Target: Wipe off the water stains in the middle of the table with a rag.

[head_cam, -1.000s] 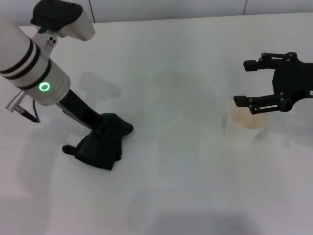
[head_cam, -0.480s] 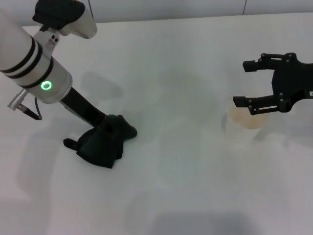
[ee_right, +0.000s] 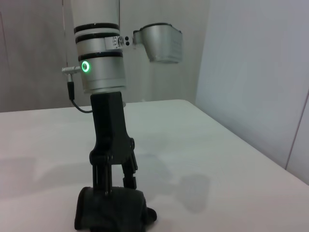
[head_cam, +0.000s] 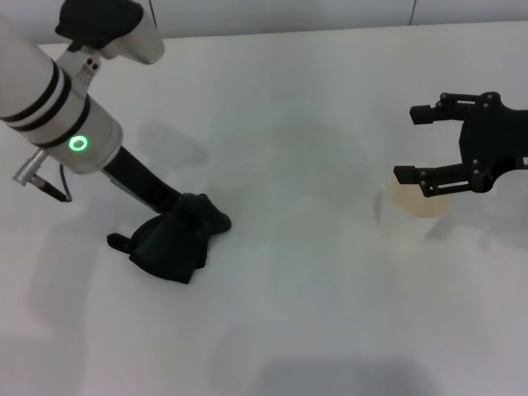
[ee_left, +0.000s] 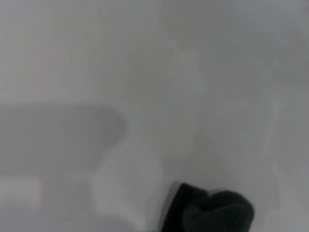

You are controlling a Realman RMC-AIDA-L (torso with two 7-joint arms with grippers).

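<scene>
The black rag (head_cam: 165, 246) lies bunched on the white table (head_cam: 289, 280), left of the middle. My left gripper (head_cam: 188, 216) reaches down into it and is opening on its top fold. The right wrist view shows the same: the left gripper (ee_right: 113, 181) stands upright with its fingers sunk in the rag (ee_right: 110, 209). No orange blotch shows on the table; only a faint dull trace (head_cam: 318, 136) lies in the middle, to the right of the rag. My right gripper (head_cam: 410, 142) hovers open at the right, away from the rag.
A translucent cup (head_cam: 422, 202) with an amber tint stands on the table just below my right gripper's lower finger. The table's far edge (head_cam: 289, 35) meets a grey wall. A dark lump (ee_left: 212, 212) shows in the left wrist view.
My left gripper has been opening at the rag. The right gripper has hardly moved.
</scene>
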